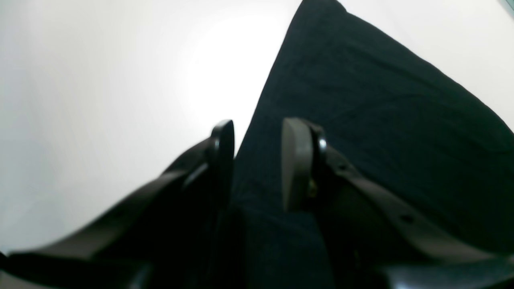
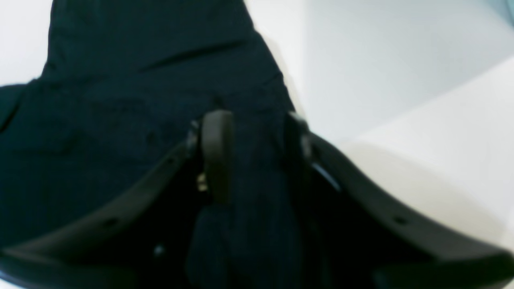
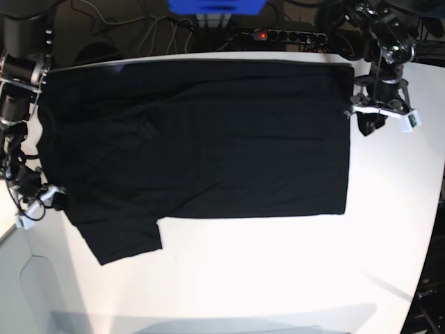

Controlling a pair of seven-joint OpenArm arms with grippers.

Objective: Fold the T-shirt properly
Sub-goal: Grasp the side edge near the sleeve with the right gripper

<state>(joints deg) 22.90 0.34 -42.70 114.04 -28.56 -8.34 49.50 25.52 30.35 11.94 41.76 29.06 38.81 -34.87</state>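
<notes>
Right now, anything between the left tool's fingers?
No: black cloth of the T-shirt is only seen beyond the gap of the left tool, near the shirt's edge by the white table. Left wrist view shows it.

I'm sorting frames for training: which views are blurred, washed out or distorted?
Left wrist: soft focus, table blown out to white glare beside the T-shirt. Right wrist: blurriest, gripper edges smeared. Base: sharpest, though the table edges bow from the wide lens, and the black cloth shows little detail.
</notes>
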